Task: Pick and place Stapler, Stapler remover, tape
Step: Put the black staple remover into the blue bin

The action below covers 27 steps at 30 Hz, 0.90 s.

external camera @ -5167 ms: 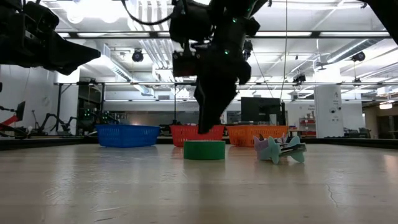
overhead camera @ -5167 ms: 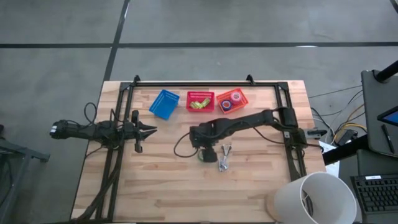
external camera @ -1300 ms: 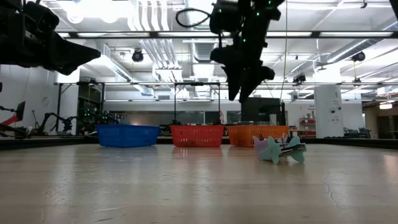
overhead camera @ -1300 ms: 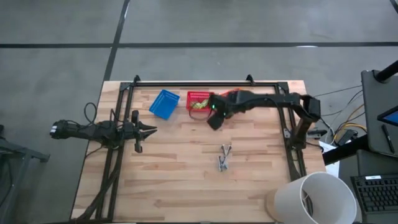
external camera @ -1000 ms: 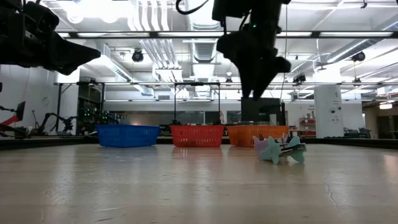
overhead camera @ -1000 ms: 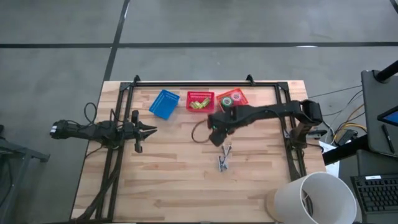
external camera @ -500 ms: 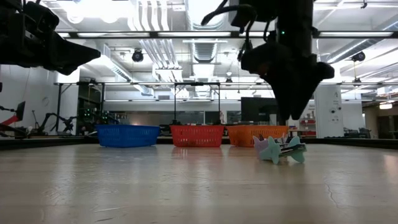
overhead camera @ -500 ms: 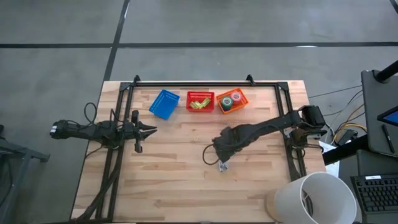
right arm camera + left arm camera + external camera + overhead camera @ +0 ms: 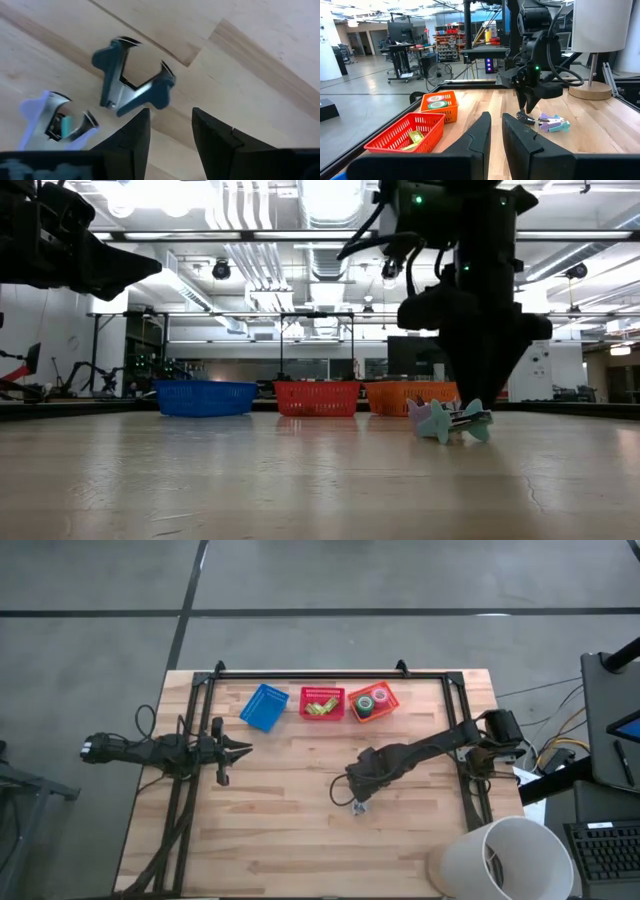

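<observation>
Nearest the front edge of the worktop [image 9: 250,840], slightly toward 5 o'clock from its centre, two staple removers lay close together on the bare wood. In the right wrist view these were a dark teal remover [image 9: 132,82] and a lavender remover [image 9: 55,117], each lying on its side with its metal claws spread.

The right pincer [image 9: 171,114] hung directly over them, released, with nothing between its fingers and not yet touching either.

Assessment of handling: each remover appeared light and rigid, with smooth plastic wings and sharp steel claws. It would likely skid or pivot if pressed from one side only. The best hold seemed to be across the two plastic wings near the hinge, with the fingers squared to the body and clear of the claws. The neighbouring remover lay close enough to be knocked.

At 9 o'clock the left pincer [image 9: 240,748] waited above the worktop, its fingers slightly parted and empty.

Along the 12 o'clock edge stood three baskets in a row. The blue basket [image 9: 264,706] showed nothing inside. The red basket [image 9: 303,703] held yellow-green blocky items. The orange basket [image 9: 393,700] held the tape [image 9: 364,708], with green and red rolls visible.
</observation>
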{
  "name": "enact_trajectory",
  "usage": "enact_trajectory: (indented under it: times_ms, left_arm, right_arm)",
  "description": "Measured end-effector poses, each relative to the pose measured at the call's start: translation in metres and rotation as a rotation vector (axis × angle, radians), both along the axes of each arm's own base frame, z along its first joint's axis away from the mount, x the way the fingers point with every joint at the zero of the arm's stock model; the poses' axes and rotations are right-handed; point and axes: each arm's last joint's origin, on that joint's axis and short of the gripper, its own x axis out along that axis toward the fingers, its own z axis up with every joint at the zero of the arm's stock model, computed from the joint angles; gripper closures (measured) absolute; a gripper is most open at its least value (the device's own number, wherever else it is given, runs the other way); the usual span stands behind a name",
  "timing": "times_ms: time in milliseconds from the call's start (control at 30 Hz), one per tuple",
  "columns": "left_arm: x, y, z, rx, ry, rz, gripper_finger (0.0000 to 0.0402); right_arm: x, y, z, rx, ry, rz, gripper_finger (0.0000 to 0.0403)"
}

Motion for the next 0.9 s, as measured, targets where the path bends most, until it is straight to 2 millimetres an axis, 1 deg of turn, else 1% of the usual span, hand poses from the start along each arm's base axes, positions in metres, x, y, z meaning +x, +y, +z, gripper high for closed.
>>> enact_trajectory:
  times_ms: [267, 533, 767, 900]
  left_arm:
    - [0.0, 0.0, 0.0, 0.0, 0.0, 0.0, 0.0351]
    - [0.0, 0.0, 0.0, 0.0, 0.0, -0.001, 0.0351]
    - [0.0, 0.0, 0.0, 0.0, 0.001, 0.0, 0.0351]
    - [0.0, 0.0, 0.0, 0.0, 0.0, 0.0, 0.0351]
  right_arm:
    - [0.003, 0.0, 0.0, -0.001, -0.034, 0.016, 0.0277]
    - [0.006, -0.007, -0.002, -0.033, -0.076, 0.017, 0.0297]
    - [0.004, -0.011, -0.006, -0.026, -0.076, 0.021, 0.0333]
    - [0.004, -0.011, -0.006, -0.032, -0.077, 0.071, 0.0354]
